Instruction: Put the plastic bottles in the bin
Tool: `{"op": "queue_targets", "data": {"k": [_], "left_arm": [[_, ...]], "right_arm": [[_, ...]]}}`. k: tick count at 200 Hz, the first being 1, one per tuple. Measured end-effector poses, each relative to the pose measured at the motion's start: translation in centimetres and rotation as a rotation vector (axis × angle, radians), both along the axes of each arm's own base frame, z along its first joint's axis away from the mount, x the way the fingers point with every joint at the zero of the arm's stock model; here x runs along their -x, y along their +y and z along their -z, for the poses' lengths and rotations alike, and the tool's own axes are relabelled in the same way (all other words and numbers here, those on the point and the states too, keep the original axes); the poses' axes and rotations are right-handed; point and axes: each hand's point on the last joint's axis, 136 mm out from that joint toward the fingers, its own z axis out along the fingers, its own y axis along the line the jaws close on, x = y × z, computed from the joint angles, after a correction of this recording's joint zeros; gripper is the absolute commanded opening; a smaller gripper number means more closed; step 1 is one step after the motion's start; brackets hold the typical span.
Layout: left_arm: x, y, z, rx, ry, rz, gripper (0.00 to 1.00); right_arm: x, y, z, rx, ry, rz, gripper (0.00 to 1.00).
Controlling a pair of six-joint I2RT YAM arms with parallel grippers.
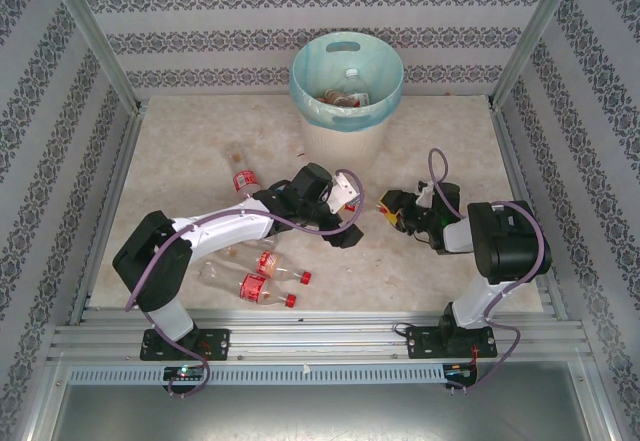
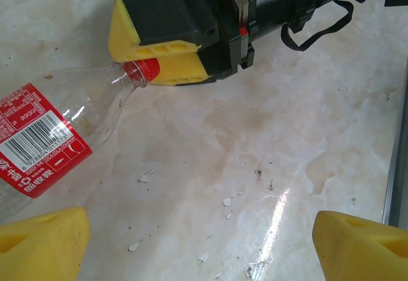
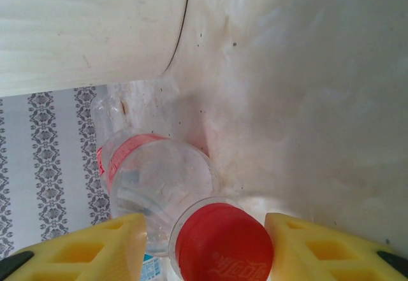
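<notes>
A red cap [image 3: 223, 243] sits closest, between the right fingers [image 3: 95, 252]. It seems to touch one finger with a sliver of gap to the other, so I cannot tell whether they squeeze it. The bottle [image 3: 153, 179] runs away from them along the tabletop [image 3: 306, 102], its base toward the left arm.

In the left wrist view, the left fingers [image 2: 41, 243] stand wide apart over the tabletop, holding nothing. The bottle lies beyond them and off to one side, red label up, its cap tucked between the right fingers' yellow tips.

From above, both sets of fingers face each other mid-tabletop, in front of the bin, which holds binned bottles [image 1: 350, 89]. Several loose bottles [image 1: 262, 289] lie near the left arm.
</notes>
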Motion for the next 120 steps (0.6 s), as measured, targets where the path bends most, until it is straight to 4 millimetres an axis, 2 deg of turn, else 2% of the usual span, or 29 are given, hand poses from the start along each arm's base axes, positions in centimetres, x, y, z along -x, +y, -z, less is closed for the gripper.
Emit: {"op": "queue_targets", "data": {"k": [84, 120], "left_arm": [[-0.01, 0.00, 0.02, 0.000, 0.000, 0.000, 0.91], [-0.06, 0.04, 0.04, -0.003, -0.001, -0.003, 0.91]], "right_arm": [[-0.07, 0.32, -0.16, -0.059, -0.009, -0.018, 0.53], [-0.26, 0.50, -0.13, -0.097, -0.024, -0.024, 0.49]]}}
